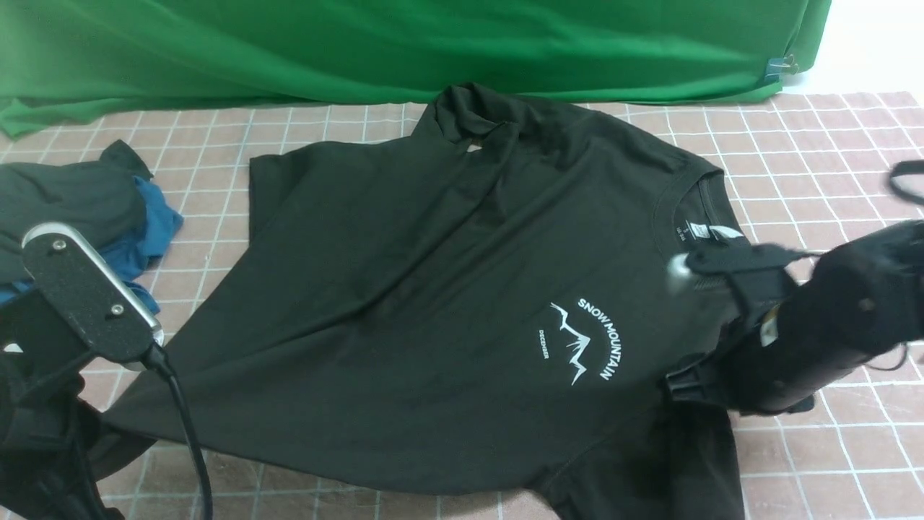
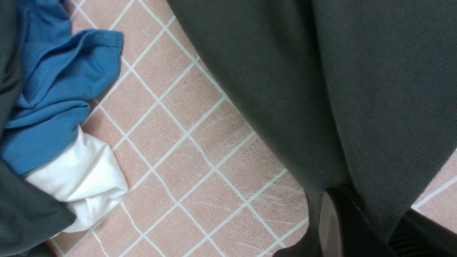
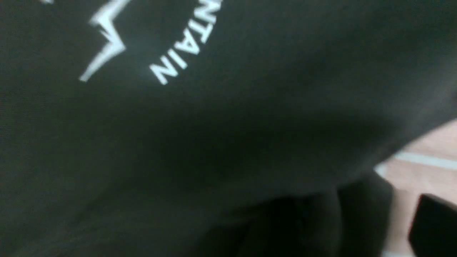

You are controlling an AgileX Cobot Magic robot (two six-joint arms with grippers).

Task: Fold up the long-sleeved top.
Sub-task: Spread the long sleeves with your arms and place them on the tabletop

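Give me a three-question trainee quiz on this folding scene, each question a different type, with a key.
1. True or false: the long-sleeved top lies with its white print facing up.
2. The hanging cloth behind it is: A red, B green, C white.
3. Fill in: the blue garment lies on the robot's ____ side.
Key: 1 true; 2 B; 3 left.

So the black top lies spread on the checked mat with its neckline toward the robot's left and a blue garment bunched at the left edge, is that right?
Not quite: the top's neckline points toward the robot's right, as the front view shows. The rest holds: the top lies spread on the checked mat, and the blue garment is bunched at the left edge.
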